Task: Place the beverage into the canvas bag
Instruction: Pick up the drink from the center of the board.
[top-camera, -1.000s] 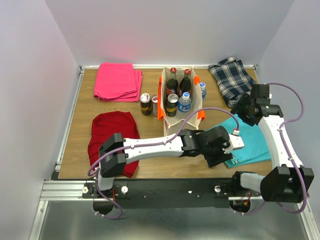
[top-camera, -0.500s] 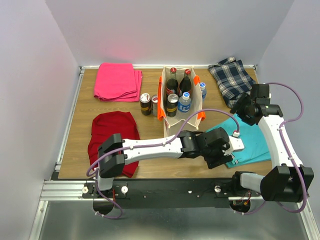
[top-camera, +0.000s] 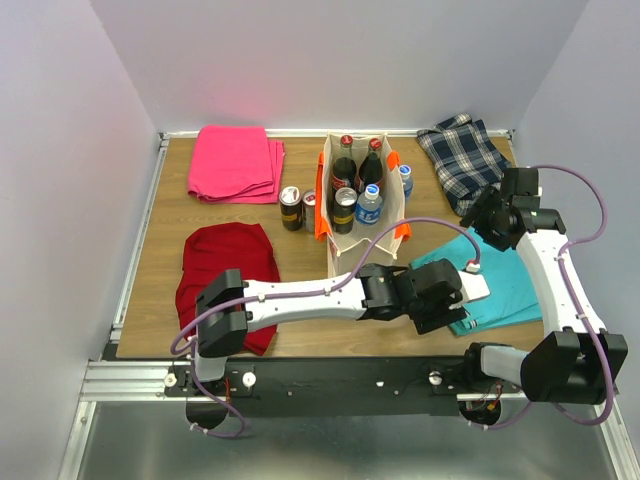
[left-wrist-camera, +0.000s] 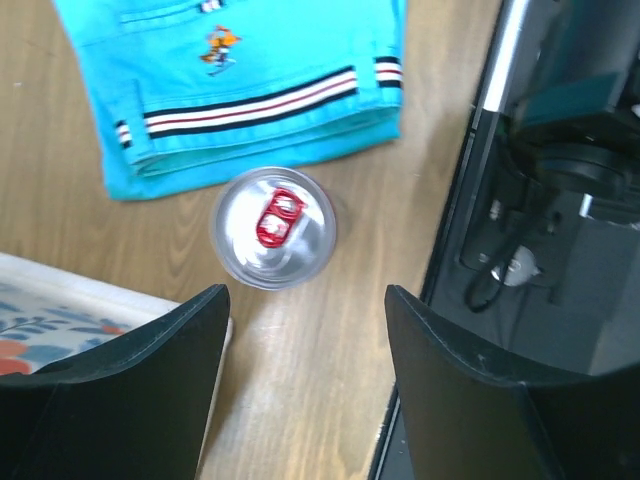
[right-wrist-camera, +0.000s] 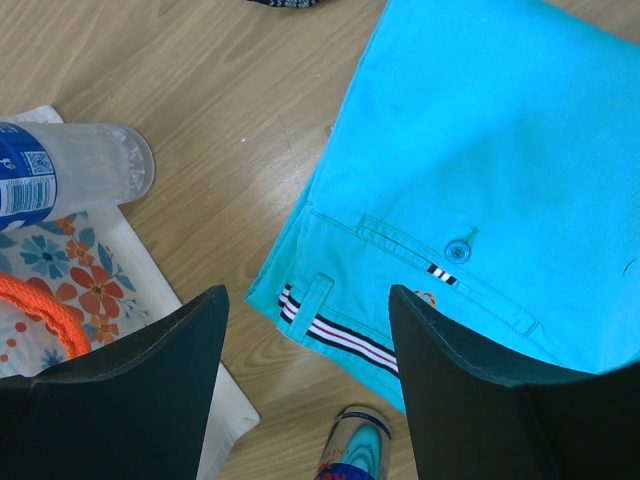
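The beverage, a silver can with a red tab, stands upright on the wood between the turquoise shorts and the table's front edge. My left gripper hovers open above it, with the can just ahead of the fingertips. The right wrist view shows the same can low in the frame. The canvas bag, cream with orange straps, stands mid-table and holds several bottles and a can. Its floral wall lies left of the left gripper. In the top view the left gripper hides the can. My right gripper hangs open and empty over the shorts.
Folded turquoise shorts lie right of the bag, with a plaid cloth behind them. Two cans stand left of the bag and a water bottle stands right of it. Pink and red cloths lie at the left.
My left gripper has stayed almost still over the front of the table. The right arm has stayed still.
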